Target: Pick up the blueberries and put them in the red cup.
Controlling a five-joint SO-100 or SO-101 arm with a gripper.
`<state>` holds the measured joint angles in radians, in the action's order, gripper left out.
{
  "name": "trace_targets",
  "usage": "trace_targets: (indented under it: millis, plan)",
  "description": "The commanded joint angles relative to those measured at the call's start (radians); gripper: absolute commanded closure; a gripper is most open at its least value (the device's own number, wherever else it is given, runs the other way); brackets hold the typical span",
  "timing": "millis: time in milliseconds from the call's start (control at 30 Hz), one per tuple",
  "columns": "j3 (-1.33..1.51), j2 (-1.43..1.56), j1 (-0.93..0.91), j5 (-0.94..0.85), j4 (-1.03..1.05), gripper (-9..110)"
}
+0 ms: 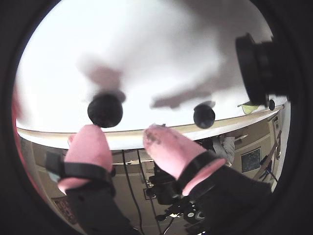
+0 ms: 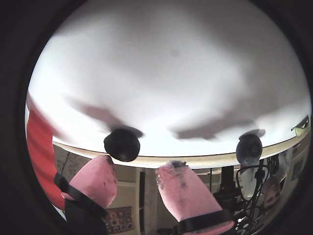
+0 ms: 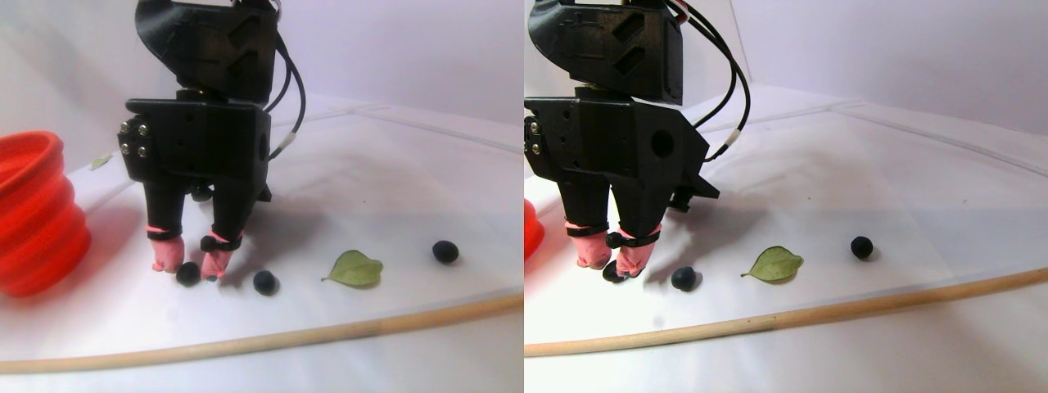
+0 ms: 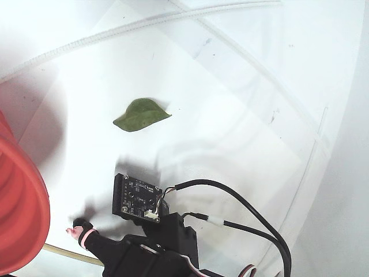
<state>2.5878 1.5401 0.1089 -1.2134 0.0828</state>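
Pink fingertips (image 1: 90, 147) down at the table, straddling one berry (image 3: 187, 273).
Gripper (image 3: 192, 266) parted, nothing clamped yet; that berry sits between the tips, another berry (image 3: 264, 282) just beside, a third berry (image 3: 445, 251) well past the leaf (image 3: 354, 268). Cup (image 3: 33, 217) stands on the fingers' other side, contents hidden; I judge the task barely underway.

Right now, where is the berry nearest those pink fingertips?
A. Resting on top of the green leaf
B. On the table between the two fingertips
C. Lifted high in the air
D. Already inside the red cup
B: in the stereo pair view the berry sits on the white table between the pink fingertips of the open gripper, apart from the red cup and the leaf.
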Motion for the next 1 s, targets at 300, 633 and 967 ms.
trace_targets:
  millis: [300,633,967]
  plan:
    - [0.002,0.009,0.074,0.057,0.003,86]
    - [0.012,-0.018,0.043,0.002,-0.049,86]
    - [0.014,-0.054,0.032,-0.021,-0.092,86]
